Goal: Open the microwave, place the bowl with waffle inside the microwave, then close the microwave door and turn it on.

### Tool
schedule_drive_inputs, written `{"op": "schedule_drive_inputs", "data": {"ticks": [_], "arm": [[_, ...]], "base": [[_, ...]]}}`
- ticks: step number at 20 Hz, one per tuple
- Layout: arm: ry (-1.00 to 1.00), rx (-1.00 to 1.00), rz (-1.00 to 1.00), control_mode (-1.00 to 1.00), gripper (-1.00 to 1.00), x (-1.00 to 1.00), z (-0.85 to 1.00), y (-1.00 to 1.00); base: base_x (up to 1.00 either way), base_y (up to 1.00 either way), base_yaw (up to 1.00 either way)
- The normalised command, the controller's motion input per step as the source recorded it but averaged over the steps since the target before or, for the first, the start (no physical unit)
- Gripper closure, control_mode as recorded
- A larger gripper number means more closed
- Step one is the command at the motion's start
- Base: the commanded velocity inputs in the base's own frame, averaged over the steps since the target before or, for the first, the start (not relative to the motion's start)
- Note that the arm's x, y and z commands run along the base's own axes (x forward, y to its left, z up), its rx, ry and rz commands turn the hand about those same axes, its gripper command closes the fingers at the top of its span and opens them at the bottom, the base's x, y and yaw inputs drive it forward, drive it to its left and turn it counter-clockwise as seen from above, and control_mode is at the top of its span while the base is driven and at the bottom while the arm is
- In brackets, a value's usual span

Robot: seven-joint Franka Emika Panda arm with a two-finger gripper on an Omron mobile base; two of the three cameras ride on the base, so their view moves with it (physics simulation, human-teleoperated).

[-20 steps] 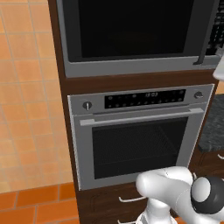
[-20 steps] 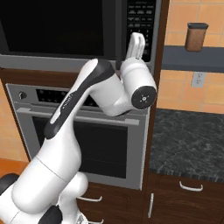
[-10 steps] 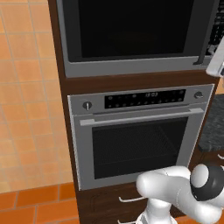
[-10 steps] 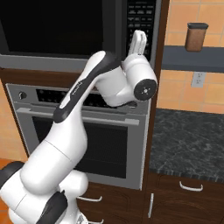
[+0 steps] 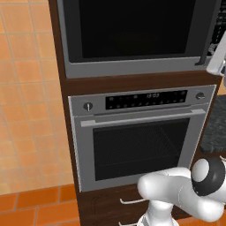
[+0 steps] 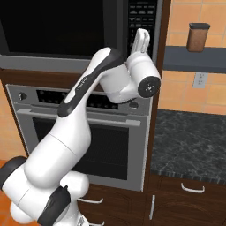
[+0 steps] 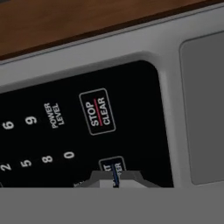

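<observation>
The microwave (image 5: 132, 68) is built in above the oven, and the microwave door (image 5: 132, 26) lies flat in its steel frame, black glass beside a dark vertical handle (image 6: 122, 26). My gripper (image 6: 142, 34) is shut and points up at the keypad strip (image 6: 142, 15). In the hand view its joined tips (image 7: 113, 177) rest on a key just below the STOP CLEAR key (image 7: 98, 111). The hand also shows at the right edge of the left base view, where my gripper (image 5: 216, 62) reaches the microwave's lower right corner. The bowl with waffle is out of view.
Below the microwave sits an oven (image 5: 141, 145) with round knobs and a horizontal bar handle. To the right lie a dark stone counter (image 6: 190, 137), a shelf with a brown canister (image 6: 197, 37) and drawers (image 6: 192, 190). Orange tiles (image 5: 26, 110) cover the left wall.
The hand has crept up and to the right along the keypad strip, and the forearm has risen with it. The microwave door and the oven have not moved.
</observation>
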Motion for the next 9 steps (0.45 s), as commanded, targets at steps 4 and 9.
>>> {"op": "schedule_drive_inputs", "data": {"ticks": [4,9], "arm": [[0.00,0.00,0.01,-1.00,1.00,0.00,-0.04,-0.01],[0.00,0.00,0.03,-1.00,1.00,-0.61,0.00,0.00]], "base": [[0.00,0.00,0.00],[0.00,0.00,0.00]]}}
